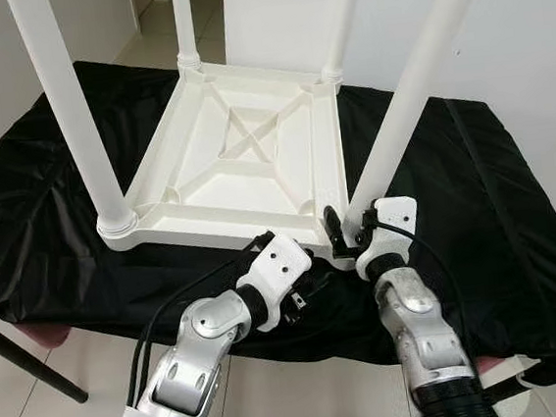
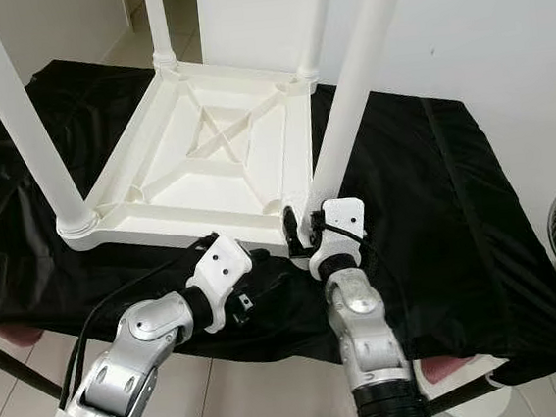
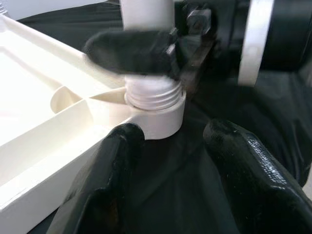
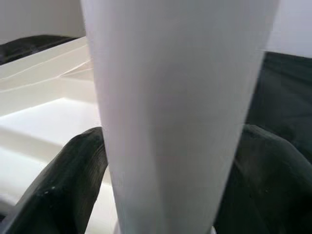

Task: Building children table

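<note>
So the little white tabletop [image 1: 244,162] is lying upside down on the black-draped table [image 1: 495,207], ribs facing up, and all four white legs are standing in their corner sockets. Three of them look seated. The one I'm working on is the near-right leg [image 1: 414,87], which stands straight like the others.

My right pincer [image 1: 351,227] is pinching that leg low down, just above the socket; from my right wrist view the white tube [image 4: 170,112] sits squarely between my two black fingers [image 4: 63,180], one on each side. My left pincer [image 1: 309,276] is spread open with nothing in it, hovering at the near edge of the tabletop just beside the same corner. From the left wrist I can see the socket [image 3: 158,114] with a few threads of the leg still showing above the collar, so I reckon it isn't screwed fully home yet.

My guess is this is the last step: twisting leg four in. The next move calls for keeping it straight so the threads don't cross, and turning it down until the threads disappear. The left pincer probably wants to brace the tabletop edge so the whole thing doesn't spin or slide on that slippery cloth.
</note>
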